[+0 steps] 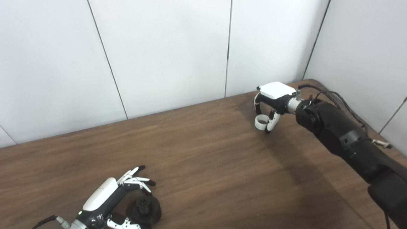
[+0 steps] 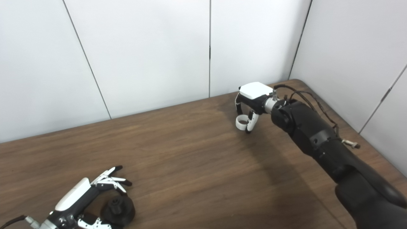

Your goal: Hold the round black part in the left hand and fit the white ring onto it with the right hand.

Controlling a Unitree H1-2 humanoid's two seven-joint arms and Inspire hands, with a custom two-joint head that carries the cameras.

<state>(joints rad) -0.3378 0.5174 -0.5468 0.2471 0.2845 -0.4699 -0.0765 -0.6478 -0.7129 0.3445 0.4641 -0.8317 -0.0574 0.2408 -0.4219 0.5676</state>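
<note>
Black and round, the part sits on the wood-grain surface near its front left edge, with a small knob standing up at its centre. The left robot hand lies beside it with fingers spread apart above the part and thumb low along its near side; the part rests in the gap between them, and the pictures do not make clear whether any finger presses it.

Well apart, toward the far right corner of the surface, the white ring is pinched in the right robot hand, held between a curled finger on its far side and the thumb on its near side. The ring sits low by the wood; whether it touches cannot be told. The right arm, black with cables along it, reaches in from the lower right. White wall panels stand behind the surface.
</note>
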